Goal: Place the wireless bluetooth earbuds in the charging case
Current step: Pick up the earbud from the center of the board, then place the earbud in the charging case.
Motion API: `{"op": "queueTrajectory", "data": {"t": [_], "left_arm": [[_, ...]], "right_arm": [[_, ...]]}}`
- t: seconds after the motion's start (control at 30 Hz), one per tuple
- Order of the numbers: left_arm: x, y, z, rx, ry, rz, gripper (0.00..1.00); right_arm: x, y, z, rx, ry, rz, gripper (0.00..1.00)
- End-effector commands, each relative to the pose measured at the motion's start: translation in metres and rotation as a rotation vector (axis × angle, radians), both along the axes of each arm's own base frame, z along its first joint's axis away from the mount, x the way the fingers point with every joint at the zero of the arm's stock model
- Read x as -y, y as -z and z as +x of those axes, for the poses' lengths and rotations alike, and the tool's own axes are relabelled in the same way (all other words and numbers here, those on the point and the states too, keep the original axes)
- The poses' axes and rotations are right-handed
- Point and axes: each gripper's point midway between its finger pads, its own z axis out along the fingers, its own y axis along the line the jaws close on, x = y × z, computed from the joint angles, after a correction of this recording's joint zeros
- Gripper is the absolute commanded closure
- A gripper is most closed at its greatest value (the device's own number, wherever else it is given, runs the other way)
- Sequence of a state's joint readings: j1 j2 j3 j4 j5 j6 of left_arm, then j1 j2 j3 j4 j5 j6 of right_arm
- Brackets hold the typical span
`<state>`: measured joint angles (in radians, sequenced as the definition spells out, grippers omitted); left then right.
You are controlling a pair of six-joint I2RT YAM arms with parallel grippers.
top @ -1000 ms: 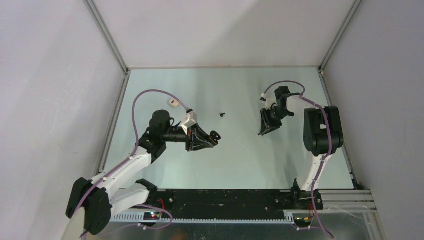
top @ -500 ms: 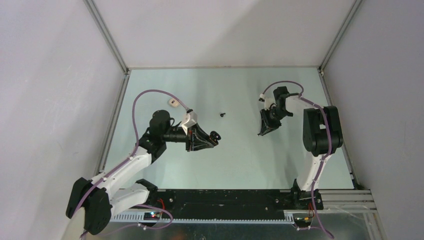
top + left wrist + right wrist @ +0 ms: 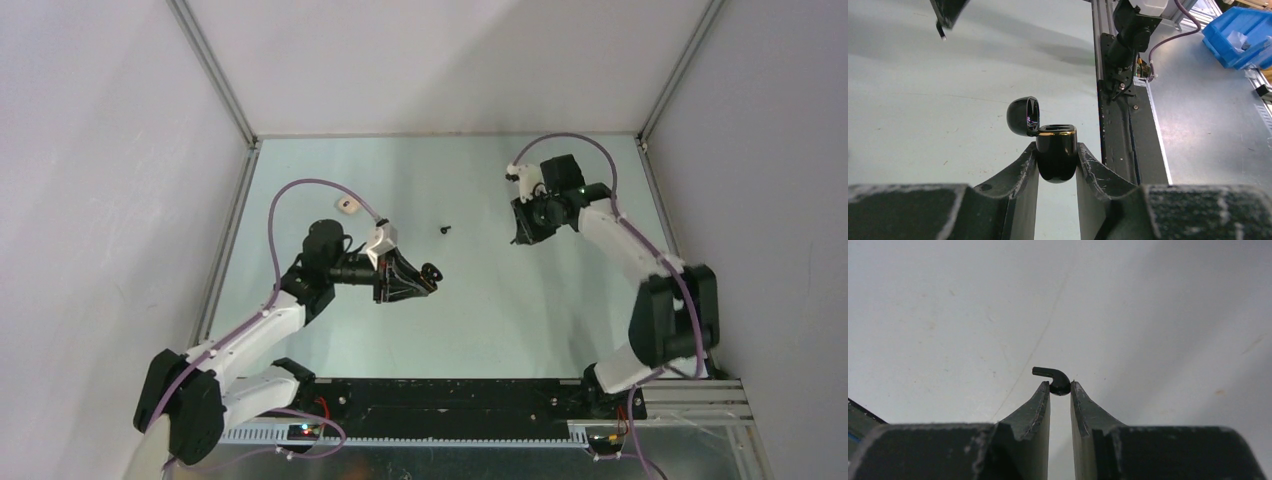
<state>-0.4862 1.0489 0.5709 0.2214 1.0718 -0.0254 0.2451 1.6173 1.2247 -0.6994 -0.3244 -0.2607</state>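
Left end effector (image 3: 426, 277): fingers pressed onto the black charging case (image 3: 1057, 152), pinching its lower body on both sides. The case is upright, its lid (image 3: 1023, 116) hinged open to one side and its gold-rimmed mouth exposed. It sits left of tabletop (image 3: 480, 310) centre.

Right end effector (image 3: 1060, 386): tips nearly together, pinching a black earbud (image 3: 1053, 376) by its rounded end, with the stem sticking out sideways. It's towards the far-right part of the tabletop, well apart from the case.

A second black earbud (image 3: 446, 229) lies loose on the tabletop between the two arms, nearer the far edge. There's a small cream-white item (image 3: 346, 206) near the far-left corner, too small to identify.
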Motion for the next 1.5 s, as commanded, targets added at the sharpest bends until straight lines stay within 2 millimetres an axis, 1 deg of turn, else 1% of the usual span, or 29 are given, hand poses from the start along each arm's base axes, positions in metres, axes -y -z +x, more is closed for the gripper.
{"op": "queueTrajectory", "data": {"t": [0.0, 0.03, 0.07, 0.1, 0.17, 0.27, 0.3, 0.33, 0.37, 0.4, 0.5, 0.6, 0.63, 0.67, 0.7, 0.73, 0.77, 0.8, 0.83, 0.87, 0.9, 0.93, 0.97, 1.03, 1.1, 1.13, 1.2, 1.3, 1.47], "left_arm": [[0.006, -0.018, 0.009, 0.051, -0.006, -0.022, 1.0], [0.007, -0.018, 0.009, 0.04, -0.01, -0.023, 1.0], [0.007, -0.018, 0.011, 0.037, -0.016, -0.024, 1.0], [0.008, -0.017, 0.013, 0.024, -0.02, -0.022, 1.0], [0.009, -0.017, 0.016, 0.016, -0.032, -0.022, 1.0], [0.01, -0.016, 0.022, 0.007, -0.054, -0.019, 1.0], [0.011, -0.015, 0.023, -0.002, -0.058, -0.017, 1.0], [0.011, -0.016, 0.025, 0.001, -0.062, -0.02, 1.0], [0.012, -0.016, 0.025, -0.008, -0.063, -0.022, 1.0], [0.013, -0.018, 0.026, -0.01, -0.064, -0.035, 1.0], [0.016, -0.023, 0.028, -0.023, -0.067, -0.069, 1.0], [0.018, -0.04, 0.033, -0.032, -0.081, -0.121, 1.0], [0.018, -0.047, 0.035, -0.017, -0.088, -0.141, 1.0], [0.017, -0.052, 0.036, -0.034, -0.097, -0.155, 1.0], [0.016, -0.062, 0.038, -0.005, -0.102, -0.185, 1.0], [0.014, -0.066, 0.039, -0.025, -0.112, -0.202, 1.0], [0.013, -0.078, 0.042, 0.016, -0.12, -0.241, 1.0], [0.009, -0.081, 0.043, 0.001, -0.136, -0.262, 1.0], [0.007, -0.095, 0.044, 0.059, -0.144, -0.311, 1.0], [0.002, -0.095, 0.044, 0.05, -0.158, -0.333, 1.0], [-0.002, -0.108, 0.044, 0.116, -0.169, -0.386, 1.0], [-0.006, -0.106, 0.045, 0.118, -0.196, -0.404, 1.0], [-0.01, -0.113, 0.044, 0.171, -0.202, -0.436, 1.0], [-0.013, -0.109, 0.044, 0.222, -0.228, -0.441, 1.0], [-0.016, -0.104, 0.045, 0.267, -0.253, -0.44, 1.0], [-0.018, -0.101, 0.046, 0.272, -0.266, -0.439, 1.0], [-0.019, -0.1, 0.046, 0.296, -0.28, -0.438, 1.0], [-0.021, -0.103, 0.046, 0.326, -0.287, -0.446, 1.0], [-0.024, -0.111, 0.041, 0.374, -0.28, -0.459, 1.0]], "right_arm": [[-0.014, -0.08, 0.009, 0.335, -0.052, -0.058, 0.8], [-0.013, -0.091, 0.012, 0.393, -0.056, -0.089, 0.8], [-0.021, -0.109, 0.006, 0.454, -0.08, -0.09, 0.8], [-0.019, -0.12, 0.007, 0.506, -0.076, -0.128, 0.8], [-0.036, -0.147, -0.006, 0.597, -0.134, -0.126, 0.79], [-0.046, -0.18, -0.02, 0.716, -0.156, -0.131, 0.78], [-0.056, -0.186, -0.026, 0.745, -0.187, -0.118, 0.78], [-0.058, -0.193, -0.03, 0.769, -0.187, -0.117, 0.78], [-0.069, -0.198, -0.036, 0.792, -0.217, -0.104, 0.78], [-0.071, -0.202, -0.038, 0.81, -0.218, -0.106, 0.78], [-0.098, -0.213, -0.052, 0.87, -0.287, -0.084, 0.77], [-0.117, -0.224, -0.061, 0.916, -0.341, -0.095, 0.77], [-0.127, -0.227, -0.069, 0.929, -0.372, -0.086, 0.76], [-0.13, -0.232, -0.068, 0.953, -0.38, -0.096, 0.76], [-0.139, -0.234, -0.074, 0.964, -0.406, -0.092, 0.76], [-0.142, -0.244, -0.074, 0.991, -0.408, -0.092, 0.76], [-0.149, -0.246, -0.077, 0.998, -0.426, -0.089, 0.76], [-0.153, -0.257, -0.08, 1.02, -0.435, -0.079, 0.75], [-0.158, -0.258, -0.08, 1.019, -0.446, -0.085, 0.75], [-0.162, -0.271, -0.083, 1.038, -0.452, -0.074, 0.75], [-0.167, -0.272, -0.083, 1.037, -0.46, -0.079, 0.75], [-0.17, -0.284, -0.087, 1.054, -0.465, -0.065, 0.75], [-0.175, -0.284, -0.086, 1.052, -0.471, -0.07, 0.75], [-0.181, -0.302, -0.091, 1.073, -0.476, -0.05, 0.75], [-0.187, -0.306, -0.095, 1.073, -0.501, -0.058, 0.75], [-0.192, -0.301, -0.099, 1.064, -0.531, -0.077, 0.75], [-0.196, -0.303, -0.102, 1.077, -0.549, -0.094, 0.74], [-0.202, -0.302, -0.107, 1.086, -0.574, -0.107, 0.74], [-0.21, -0.291, -0.112, 1.079, -0.605, -0.129, 0.74]]}}
